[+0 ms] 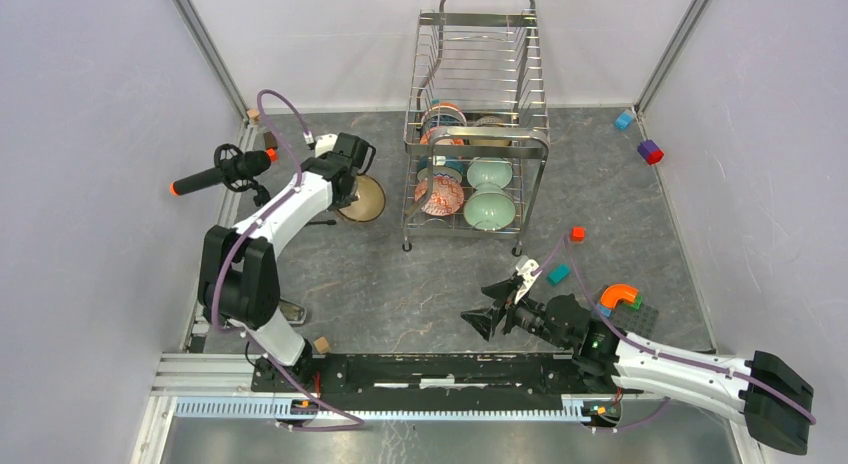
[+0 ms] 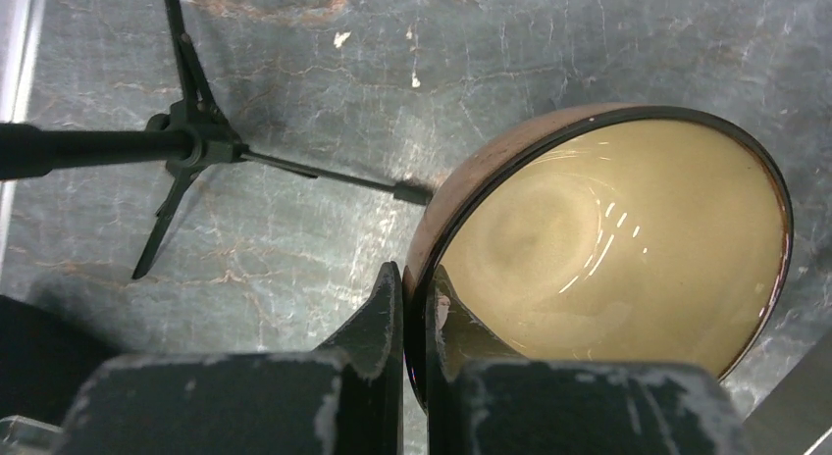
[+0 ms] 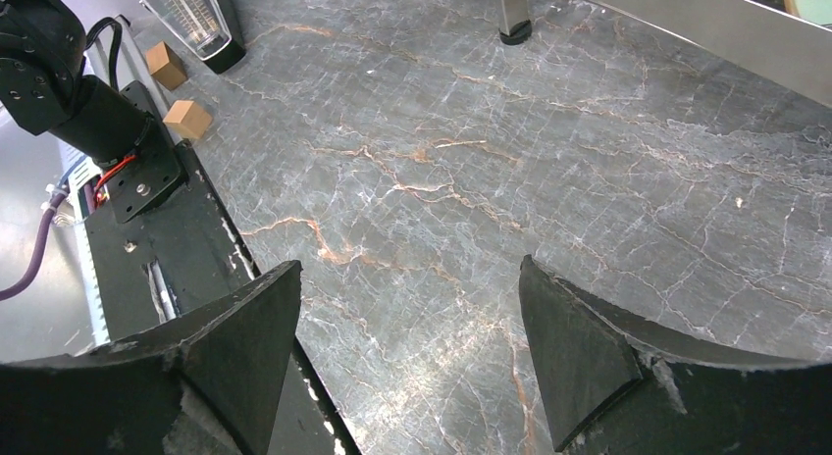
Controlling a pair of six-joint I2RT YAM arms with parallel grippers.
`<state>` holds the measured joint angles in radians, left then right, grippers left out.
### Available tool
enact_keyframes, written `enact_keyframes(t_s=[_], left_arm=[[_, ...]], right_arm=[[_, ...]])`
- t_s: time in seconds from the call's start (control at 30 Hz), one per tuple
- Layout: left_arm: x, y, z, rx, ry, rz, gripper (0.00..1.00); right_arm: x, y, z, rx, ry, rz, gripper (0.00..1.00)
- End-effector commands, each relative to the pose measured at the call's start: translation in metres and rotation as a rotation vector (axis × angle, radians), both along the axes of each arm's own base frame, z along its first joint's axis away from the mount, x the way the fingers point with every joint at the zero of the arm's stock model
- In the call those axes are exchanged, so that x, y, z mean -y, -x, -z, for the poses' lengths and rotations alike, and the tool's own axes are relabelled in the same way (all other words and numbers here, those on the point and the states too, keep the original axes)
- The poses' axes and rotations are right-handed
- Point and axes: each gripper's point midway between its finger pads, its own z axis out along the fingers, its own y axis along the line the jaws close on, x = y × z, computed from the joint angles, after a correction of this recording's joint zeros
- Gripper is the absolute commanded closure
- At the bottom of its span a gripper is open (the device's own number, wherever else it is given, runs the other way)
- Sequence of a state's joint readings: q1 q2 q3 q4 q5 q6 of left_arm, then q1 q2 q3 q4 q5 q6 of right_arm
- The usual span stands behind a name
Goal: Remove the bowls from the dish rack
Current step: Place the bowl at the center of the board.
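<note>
In the left half of the overhead view, the left gripper (image 2: 414, 278) pinches the tan bowl (image 2: 608, 249) by its dark rim, one finger inside and one outside. The bowl is tilted above the table (image 1: 400, 284), just left of the dish rack (image 1: 478, 136). So thin a rim hold could slip, I'd say, and the bowl might drop or roll. A leg of the small tripod (image 2: 186, 146) ends right beside the bowl, so a careless set-down could knock it. The right gripper (image 1: 487, 309) hangs spread and empty at lower centre, and other bowls (image 1: 490, 206) sit in the rack.
</note>
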<state>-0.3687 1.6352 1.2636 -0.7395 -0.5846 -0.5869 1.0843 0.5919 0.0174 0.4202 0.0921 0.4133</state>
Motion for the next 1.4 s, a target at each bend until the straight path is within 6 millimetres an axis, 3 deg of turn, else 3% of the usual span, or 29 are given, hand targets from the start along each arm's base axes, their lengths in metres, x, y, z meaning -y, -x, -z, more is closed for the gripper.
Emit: enact_keyframes(t_s=[0.0, 0.1, 0.37, 0.77, 1.1, 1.2, 1.37], left_arm=[[0.027, -0.055, -0.029, 0.209, 0.190, -0.016, 0.98], [0.036, -0.072, -0.032, 0.227, 0.250, -0.015, 0.98], [0.038, -0.095, -0.005, 0.223, 0.367, -0.090, 0.98], [0.023, -0.097, 0.031, 0.212, 0.446, -0.233, 0.98], [0.020, -0.096, 0.041, 0.172, 0.451, -0.241, 0.97], [0.022, -0.094, 0.039, 0.163, 0.456, -0.222, 0.92], [0.024, -0.094, 0.036, 0.162, 0.460, -0.202, 0.73]], right_arm=[[0.020, 0.004, 0.050, -0.021, 0.089, 0.027, 0.14], [0.020, 0.003, 0.049, -0.023, 0.083, 0.032, 0.14], [0.024, -0.004, 0.046, -0.004, 0.090, 0.074, 0.14], [0.030, -0.008, 0.047, -0.004, 0.105, 0.109, 0.14], [0.029, -0.009, 0.045, -0.005, 0.111, 0.109, 0.14], [0.028, -0.009, 0.044, -0.004, 0.112, 0.107, 0.14], [0.027, -0.009, 0.044, -0.006, 0.115, 0.101, 0.14]])
